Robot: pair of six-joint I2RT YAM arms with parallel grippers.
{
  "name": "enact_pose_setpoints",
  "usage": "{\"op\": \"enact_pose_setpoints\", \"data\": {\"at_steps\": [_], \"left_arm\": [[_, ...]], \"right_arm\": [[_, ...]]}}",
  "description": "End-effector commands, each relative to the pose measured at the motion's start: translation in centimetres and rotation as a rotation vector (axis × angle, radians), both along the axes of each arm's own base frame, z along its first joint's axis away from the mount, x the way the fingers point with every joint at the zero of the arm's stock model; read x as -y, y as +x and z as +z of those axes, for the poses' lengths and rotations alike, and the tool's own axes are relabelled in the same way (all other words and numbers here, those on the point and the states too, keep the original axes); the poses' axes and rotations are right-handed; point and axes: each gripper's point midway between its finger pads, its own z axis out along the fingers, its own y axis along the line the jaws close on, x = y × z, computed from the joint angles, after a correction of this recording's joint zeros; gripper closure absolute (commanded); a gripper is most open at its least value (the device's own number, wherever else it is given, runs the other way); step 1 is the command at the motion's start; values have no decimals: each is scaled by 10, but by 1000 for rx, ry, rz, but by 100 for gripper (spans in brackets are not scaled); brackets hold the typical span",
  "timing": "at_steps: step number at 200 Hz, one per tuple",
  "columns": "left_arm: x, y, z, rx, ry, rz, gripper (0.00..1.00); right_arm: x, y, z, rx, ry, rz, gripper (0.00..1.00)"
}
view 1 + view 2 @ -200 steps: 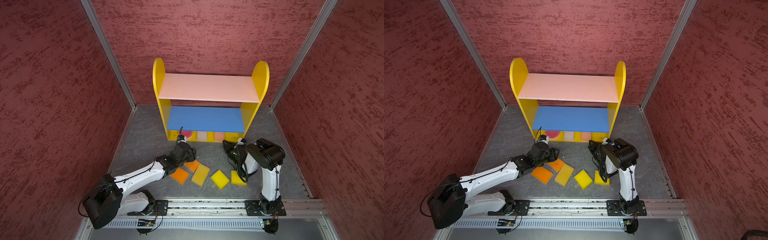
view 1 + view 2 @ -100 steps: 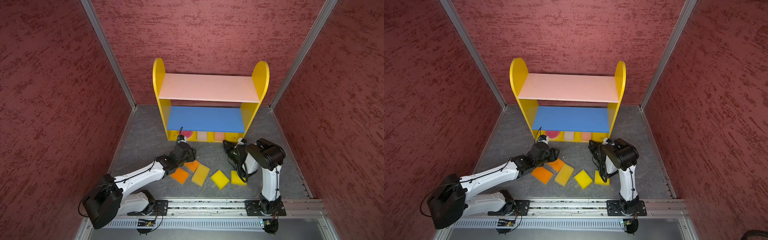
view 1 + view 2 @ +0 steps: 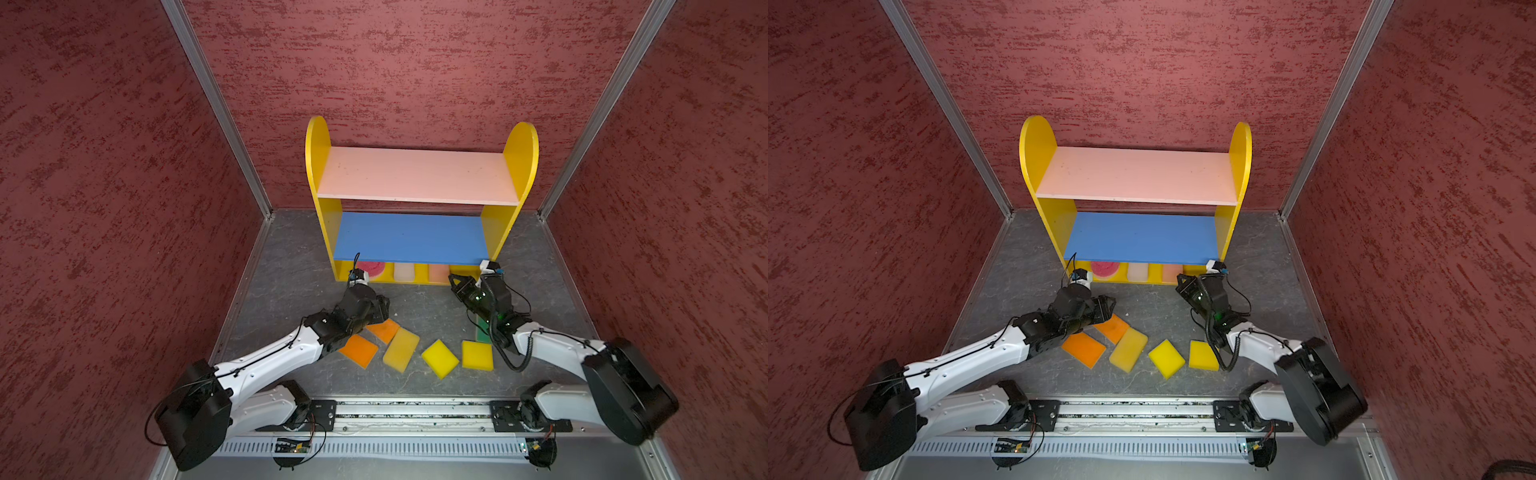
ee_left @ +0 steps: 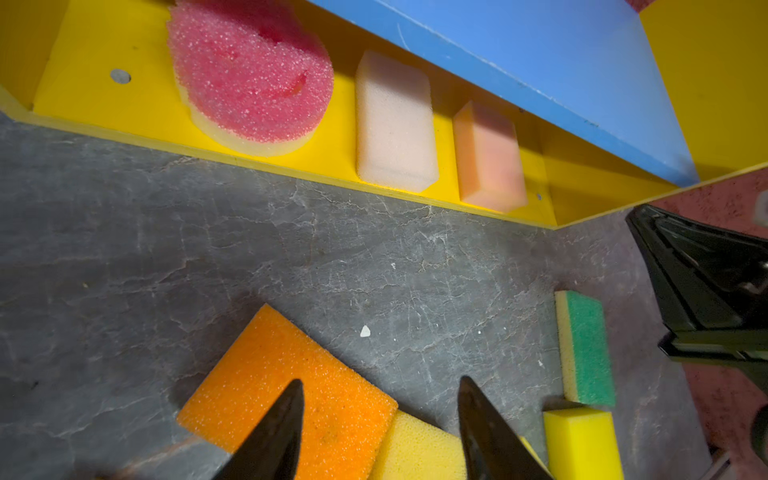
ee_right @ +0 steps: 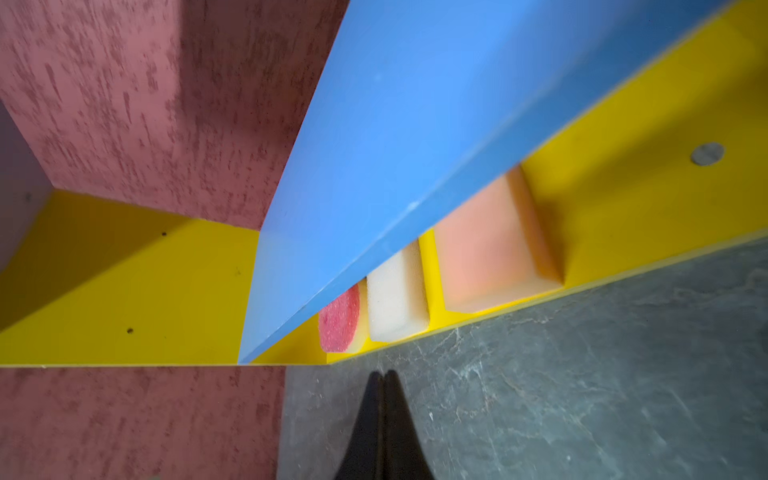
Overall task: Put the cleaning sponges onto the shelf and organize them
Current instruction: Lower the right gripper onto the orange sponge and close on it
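Left gripper (image 4: 380,380) is hovering with jaws parted, grasping nothing, over an orange sponge (image 4: 257,374) lying on the floor (image 4: 124,232) in front of the shelf (image 3: 415,174). Right gripper (image 5: 383,374) is pointing left along the shelf's front, toward the far end, jaws pressed together and empty. Three sponges are sitting on the shelf's base (image 4: 104,95) under the blue board (image 3: 409,237): round red-pink (image 4: 249,79), off-white (image 4: 392,124) and peach (image 4: 488,158). Lying on the floor before the shelf, clear of it, are a second orange sponge (image 3: 359,350), three yellow sponges (image 3: 401,349) (image 3: 440,358) (image 3: 477,355) and a green-topped sponge (image 4: 588,345).
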Motion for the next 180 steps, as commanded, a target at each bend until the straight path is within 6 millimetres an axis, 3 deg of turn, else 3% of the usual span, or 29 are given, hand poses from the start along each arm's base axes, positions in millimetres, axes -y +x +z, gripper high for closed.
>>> {"op": "enact_pose_setpoints", "data": {"at_steps": [1,19,35,76,91,139,180], "left_arm": [[-17,-7,-4,-32,46,20,34],[-26,-14,-2,-51,49,36,27],[-34,-20,-2,-67,40,54,19],[-50,-37,-12,-113,18,103,20],[-57,-43,-18,-131,9,124,22],[-73,-57,-41,-207,2,188,25],[-83,-67,-57,-257,-8,225,26]], "right_arm": [[22,-49,-63,-285,-346,85,92],[10,-66,-65,-311,-473,176,84],[-21,-81,-64,-288,-571,328,74],[-105,-105,-60,-163,-724,642,64],[-125,-108,-66,-132,-751,693,62],[-155,-92,-54,-11,-772,754,57],[-188,-90,-66,11,-770,890,57]]}}
